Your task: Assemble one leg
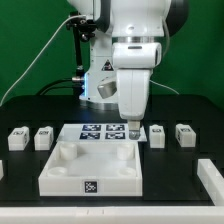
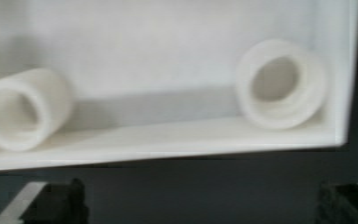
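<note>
Legs lie loose on the black table (image 1: 180, 160), none of them held: the far-left leg (image 1: 17, 138) and inner-left leg (image 1: 43, 137) sit side by side on the exterior view's left, the inner-right leg (image 1: 157, 134) and far-right leg (image 1: 184, 133) sit on its right. All 4 are short white pieces carrying a dark tag, in 1 rough row level with the marker board (image 1: 100, 133). Another white part (image 1: 210, 175) shows at the exterior view's right edge, cut off by the frame.

The white tabletop (image 1: 60, 183) lies in front of the marker board, hollow side up, a tag on its near wall. In the wrist view its pale inner face (image 2: 158, 60) fills most of the picture, with 2 round raised sockets: one socket (image 2: 25, 108) and the other socket (image 2: 282, 82).

The gripper (image 1: 132, 130) hangs low over the tabletop's far corner on the exterior view's right, just beside the inner-right leg but apart from it. Its jaws are spread wide and grasp nothing; in the wrist view the dark fingertips (image 2: 55, 200) stand at opposite sides, with only the table between them
</note>
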### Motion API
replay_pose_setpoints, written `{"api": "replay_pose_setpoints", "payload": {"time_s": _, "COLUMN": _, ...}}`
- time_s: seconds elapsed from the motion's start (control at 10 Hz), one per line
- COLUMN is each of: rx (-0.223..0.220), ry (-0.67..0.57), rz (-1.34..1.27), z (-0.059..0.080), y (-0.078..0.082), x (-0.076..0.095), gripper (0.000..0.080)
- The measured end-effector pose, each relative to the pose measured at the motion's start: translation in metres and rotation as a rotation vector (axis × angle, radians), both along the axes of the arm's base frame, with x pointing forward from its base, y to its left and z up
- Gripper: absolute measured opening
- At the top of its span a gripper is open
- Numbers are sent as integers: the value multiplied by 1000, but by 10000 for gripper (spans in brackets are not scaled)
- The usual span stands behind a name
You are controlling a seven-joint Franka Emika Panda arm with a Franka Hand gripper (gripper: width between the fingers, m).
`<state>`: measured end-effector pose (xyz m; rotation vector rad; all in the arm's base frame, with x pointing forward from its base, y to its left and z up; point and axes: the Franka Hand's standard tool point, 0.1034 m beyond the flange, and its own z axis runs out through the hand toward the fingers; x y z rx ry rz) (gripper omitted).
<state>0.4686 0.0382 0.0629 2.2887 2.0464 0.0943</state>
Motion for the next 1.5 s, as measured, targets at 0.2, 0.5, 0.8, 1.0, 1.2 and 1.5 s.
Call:
{"api": "replay_pose_setpoints", "payload": {"time_s": 0.2, "rx": -16, "ry": 8, "rz": 45, "z": -4, "y": -16, "x": -23, "gripper": 650}}
{"api": "replay_pose_setpoints", "payload": {"time_s": 0.5, "rx": -20, "ry": 38, "rz": 39, "z": -18, "y": -47, "x": -30, "gripper": 650}}
{"api": "replay_pose_setpoints", "payload": {"time_s": 0.8, "rx": -12, "ry": 81, "rz": 32, "z": -44, "y": -52, "x": -34, "gripper": 650}}
{"api": "replay_pose_setpoints", "payload": {"time_s": 1.0, "rx": -12, "ry": 83, "rz": 31, "z": -45, "y": -53, "x": -34, "gripper": 650}}
{"api": "replay_pose_setpoints", "payload": {"time_s": 1.2, "rx": -7, "ry": 87, "rz": 50, "z": -48, "y": -43, "x": -33, "gripper": 650}}
{"api": "replay_pose_setpoints", "payload": {"time_s": 1.5, "rx": -2, "ry": 108, "rz": 62, "z": -57, "y": -48, "x": -41, "gripper": 650}}
